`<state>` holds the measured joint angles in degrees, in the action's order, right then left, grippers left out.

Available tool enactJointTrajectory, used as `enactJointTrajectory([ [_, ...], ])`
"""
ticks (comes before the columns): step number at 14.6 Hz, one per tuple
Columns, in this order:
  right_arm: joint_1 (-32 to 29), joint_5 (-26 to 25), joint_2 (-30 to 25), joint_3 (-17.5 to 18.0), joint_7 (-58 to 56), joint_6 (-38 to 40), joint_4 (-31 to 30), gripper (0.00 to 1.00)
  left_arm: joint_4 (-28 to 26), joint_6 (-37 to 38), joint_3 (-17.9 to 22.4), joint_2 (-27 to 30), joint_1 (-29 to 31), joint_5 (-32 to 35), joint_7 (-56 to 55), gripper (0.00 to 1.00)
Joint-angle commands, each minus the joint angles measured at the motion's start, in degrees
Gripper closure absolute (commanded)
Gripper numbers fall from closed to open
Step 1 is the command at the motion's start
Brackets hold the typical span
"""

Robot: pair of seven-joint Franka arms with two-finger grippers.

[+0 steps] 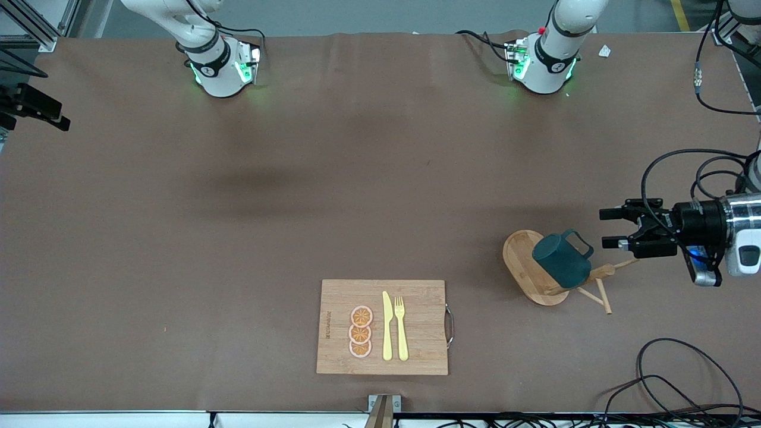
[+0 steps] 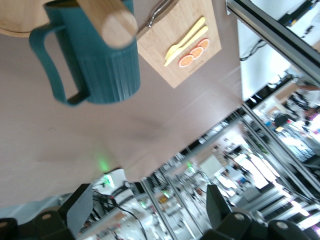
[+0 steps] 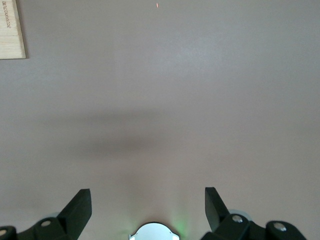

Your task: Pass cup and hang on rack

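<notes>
Left claw [image 1: 605, 227] is open, empty, just beside the rack at the left arm's end of the surface [image 1: 238, 208], clear of the cup. Dark teal ribbed mug [image 1: 560, 260] with loop handle hangs on the light wooden mug tree [image 1: 535, 273], whose oval base lies flat. Right claw [image 3: 148, 207] is open, empty, waiting over bare brown surface. Rectangular bamboo cutting board [image 1: 416, 351] with yellow knife [image 1: 387, 326], yellow fork [image 1: 401, 327] and orange slices [image 1: 360, 331] sits nearer the front camera.
</notes>
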<state>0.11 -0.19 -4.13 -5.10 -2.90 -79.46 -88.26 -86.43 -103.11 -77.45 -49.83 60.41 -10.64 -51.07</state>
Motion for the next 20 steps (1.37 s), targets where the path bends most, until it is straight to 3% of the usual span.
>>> enactJointTrajectory([
  [1,-0.11,-0.95,-1.76,0.27,-0.53,-0.25,-1.82,0.0,5.38,6.15,-2.44,1.05,-0.38,8.06,-1.84,0.0],
  [4,-0.02,-0.95,-1.76,0.27,-0.53,-0.43,-1.82,0.0,11.52,12.92,-5.6,1.05,-5.11,22.2,1.4,0.0],
  [6,-0.02,-0.95,-1.76,0.27,-0.53,-0.34,-1.82,0.0,15.22,15.83,-5.61,1.05,-9.5,26.36,3.43,0.0],
  [12,-0.11,-0.87,-1.76,0.27,-0.53,-0.43,-1.82,0.0,18.49,16.1,-5.87,1.66,-19.18,38.83,9.84,0.0],
  [18,-0.2,-0.95,-1.76,0.27,-0.53,-0.52,-1.82,0.0,18.49,16.54,-5.26,6.48,-23.76,42.46,15.46,0.0],
  [20,-0.2,-0.87,-1.76,0.27,-0.53,-0.52,-1.91,0.0,18.49,16.63,-1.76,10.87,-24.63,42.02,23.17,0.0],
])
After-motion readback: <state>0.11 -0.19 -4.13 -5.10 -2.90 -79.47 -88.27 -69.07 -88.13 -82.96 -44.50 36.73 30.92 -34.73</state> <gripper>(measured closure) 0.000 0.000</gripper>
